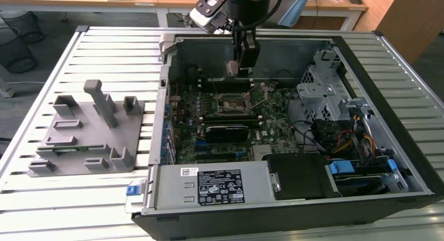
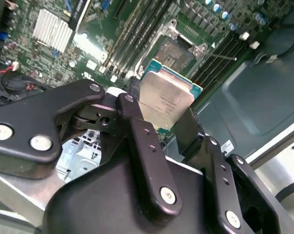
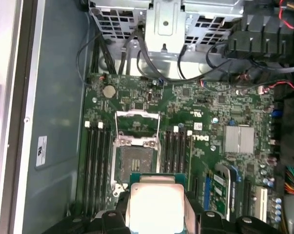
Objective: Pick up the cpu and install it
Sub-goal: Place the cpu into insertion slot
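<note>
Second wrist view: black two-finger gripper [image 2: 161, 113], jaws clamped on flat square silver-topped cpu [image 2: 166, 97], near open black motherboard socket [image 2: 178, 52]. Risk: tilted seating may bend pins.

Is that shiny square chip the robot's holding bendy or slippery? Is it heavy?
Probably stiff, not bendy: the cpu looks flat while the gripper pinches just its edges. Maybe slippery, since its metal top is smooth and shiny. Likely light, being so thin.
</note>
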Robot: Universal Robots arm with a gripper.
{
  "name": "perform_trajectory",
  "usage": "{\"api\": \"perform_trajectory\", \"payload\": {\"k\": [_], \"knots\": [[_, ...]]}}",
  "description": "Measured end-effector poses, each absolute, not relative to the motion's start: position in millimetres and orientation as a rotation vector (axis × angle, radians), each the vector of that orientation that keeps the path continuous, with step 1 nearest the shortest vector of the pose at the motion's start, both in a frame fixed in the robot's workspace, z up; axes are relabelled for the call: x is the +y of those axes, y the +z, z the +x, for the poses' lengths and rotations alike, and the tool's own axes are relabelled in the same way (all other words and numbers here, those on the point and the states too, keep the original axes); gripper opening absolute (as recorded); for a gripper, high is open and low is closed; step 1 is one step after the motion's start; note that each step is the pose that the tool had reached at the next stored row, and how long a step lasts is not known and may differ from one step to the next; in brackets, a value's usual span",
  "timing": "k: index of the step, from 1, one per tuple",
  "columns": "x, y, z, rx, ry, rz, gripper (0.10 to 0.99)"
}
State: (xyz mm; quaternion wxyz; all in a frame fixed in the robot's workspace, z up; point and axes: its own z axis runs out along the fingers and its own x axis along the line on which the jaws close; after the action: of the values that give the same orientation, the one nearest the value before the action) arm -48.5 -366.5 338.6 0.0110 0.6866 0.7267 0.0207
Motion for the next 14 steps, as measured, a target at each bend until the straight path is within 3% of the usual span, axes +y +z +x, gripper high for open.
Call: {"api": "perform_trajectory", "payload": {"k": [14], "knots": [[-358,315,-45,2.268,0.064,2.141,0.529]]}}
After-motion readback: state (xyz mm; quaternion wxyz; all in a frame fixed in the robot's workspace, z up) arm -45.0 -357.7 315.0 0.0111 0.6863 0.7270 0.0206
